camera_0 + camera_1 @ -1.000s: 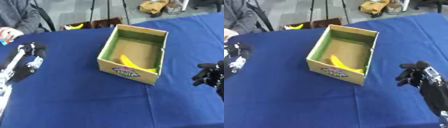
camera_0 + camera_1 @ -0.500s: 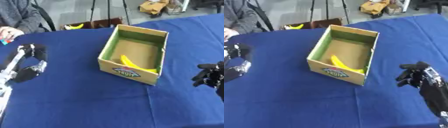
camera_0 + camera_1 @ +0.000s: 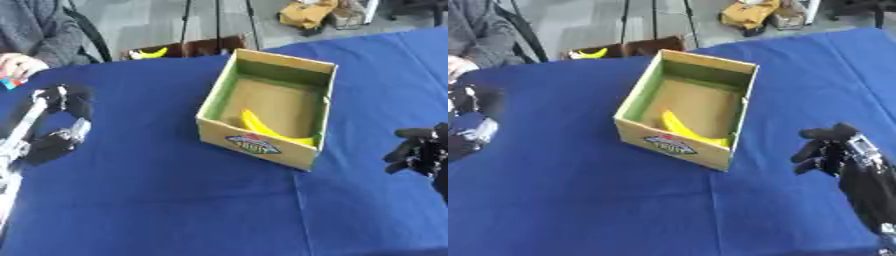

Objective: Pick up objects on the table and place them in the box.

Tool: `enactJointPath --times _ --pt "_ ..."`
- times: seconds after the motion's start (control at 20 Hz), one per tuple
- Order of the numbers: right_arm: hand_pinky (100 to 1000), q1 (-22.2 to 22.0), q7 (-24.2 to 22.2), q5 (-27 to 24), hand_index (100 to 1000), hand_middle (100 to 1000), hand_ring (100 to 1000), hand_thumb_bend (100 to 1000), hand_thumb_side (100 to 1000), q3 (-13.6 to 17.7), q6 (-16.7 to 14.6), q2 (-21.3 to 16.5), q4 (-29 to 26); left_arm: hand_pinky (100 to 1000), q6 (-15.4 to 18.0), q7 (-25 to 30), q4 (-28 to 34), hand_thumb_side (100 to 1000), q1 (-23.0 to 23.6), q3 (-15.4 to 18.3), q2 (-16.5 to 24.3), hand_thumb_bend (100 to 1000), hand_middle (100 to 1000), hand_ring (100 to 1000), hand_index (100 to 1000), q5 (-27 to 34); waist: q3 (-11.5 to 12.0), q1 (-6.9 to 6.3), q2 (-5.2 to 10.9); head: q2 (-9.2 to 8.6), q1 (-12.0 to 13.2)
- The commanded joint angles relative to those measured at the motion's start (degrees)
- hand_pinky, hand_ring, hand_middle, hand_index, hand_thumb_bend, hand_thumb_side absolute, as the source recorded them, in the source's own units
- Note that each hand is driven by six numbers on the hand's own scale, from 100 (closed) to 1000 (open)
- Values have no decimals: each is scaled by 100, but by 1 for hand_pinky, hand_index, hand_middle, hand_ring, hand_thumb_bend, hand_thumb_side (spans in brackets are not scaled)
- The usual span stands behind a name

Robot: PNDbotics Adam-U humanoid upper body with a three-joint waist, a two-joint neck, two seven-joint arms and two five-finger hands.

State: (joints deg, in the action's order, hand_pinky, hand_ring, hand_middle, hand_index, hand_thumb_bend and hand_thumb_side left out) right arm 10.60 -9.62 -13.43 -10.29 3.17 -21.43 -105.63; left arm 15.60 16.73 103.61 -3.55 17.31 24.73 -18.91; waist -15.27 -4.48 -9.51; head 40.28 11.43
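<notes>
An open cardboard box with green inner walls stands mid-table on the blue cloth. A yellow banana lies inside it along the near right wall. My left hand, black with silver parts, hovers over the cloth at the left, well apart from the box, fingers relaxed and nothing in them. My right hand hovers at the right edge, level with the box's near corner, its fingers loosely bent and holding nothing.
A person sits at the far left corner; their hand rests on the table by a small red and blue thing. Beyond the table's far edge a second banana lies on a brown stand. Bare blue cloth spreads in front of the box.
My left hand has stayed where it was. The right hand and the box have not moved.
</notes>
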Motion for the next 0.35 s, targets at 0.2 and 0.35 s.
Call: enactJointPath --times 0.2,0.35 --pt "556 49 12 -32 757 514 606 100 1000 29 -6 -40 -87 608 182 69 164 529 -19 90 159 451 666 641 817 -630 2 17 83 -4 0" --pt "557 51 10 -37 757 514 606 100 1000 26 -4 -29 -88 606 209 -37 166 519 -30 45 122 437 665 639 816 -875 9 23 81 -6 -1"
